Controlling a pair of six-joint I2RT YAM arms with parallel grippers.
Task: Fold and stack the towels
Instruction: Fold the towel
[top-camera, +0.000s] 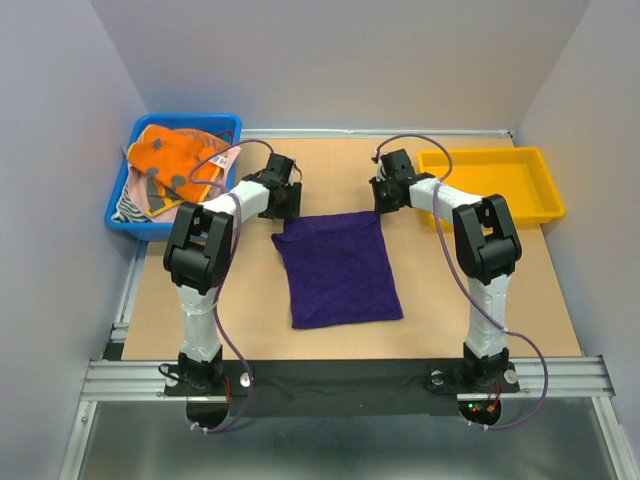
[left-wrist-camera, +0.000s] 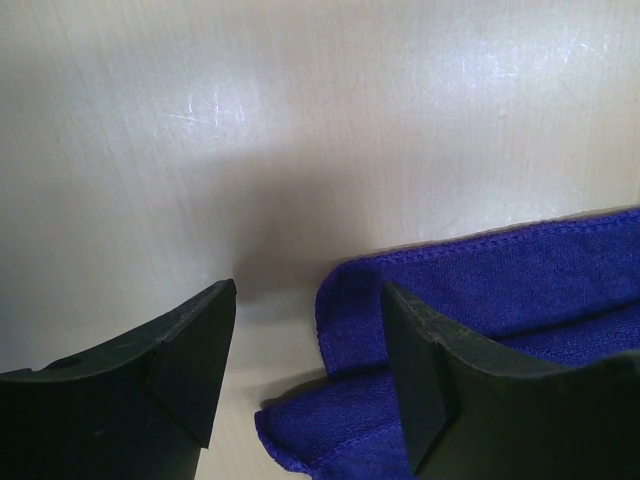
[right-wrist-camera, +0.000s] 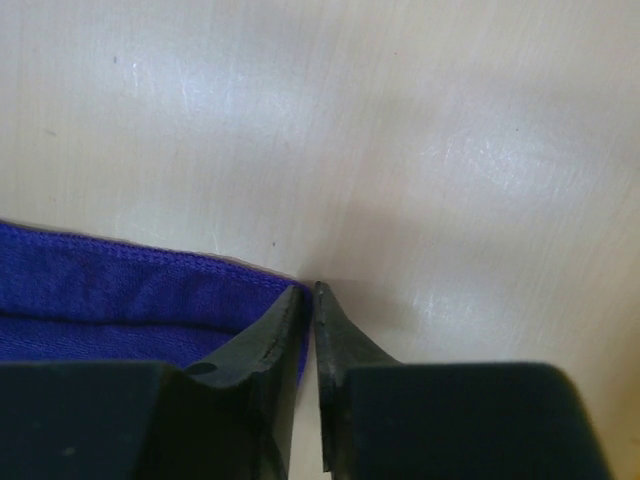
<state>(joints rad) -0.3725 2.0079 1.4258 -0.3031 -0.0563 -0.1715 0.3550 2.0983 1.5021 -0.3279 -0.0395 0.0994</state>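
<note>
The dark purple towel (top-camera: 340, 268) lies flat in the middle of the table, seemingly doubled over. My left gripper (top-camera: 283, 205) is at its far left corner. In the left wrist view that gripper (left-wrist-camera: 309, 288) is open, with the curled corner of the purple towel (left-wrist-camera: 520, 270) lying between the fingers and under the right one. My right gripper (top-camera: 385, 195) is at the far right corner. In the right wrist view this gripper (right-wrist-camera: 312, 288) is pressed nearly together, with a sliver of the purple towel (right-wrist-camera: 120, 290) caught between its tips. The grey-and-orange towel (top-camera: 175, 160) and the pink towel (top-camera: 232, 158) lie in the blue bin.
The blue bin (top-camera: 228, 122) stands at the back left, on the table's corner. A yellow tray (top-camera: 495, 185) sits at the back right, just beyond the right arm. Grey walls close in the back and both sides.
</note>
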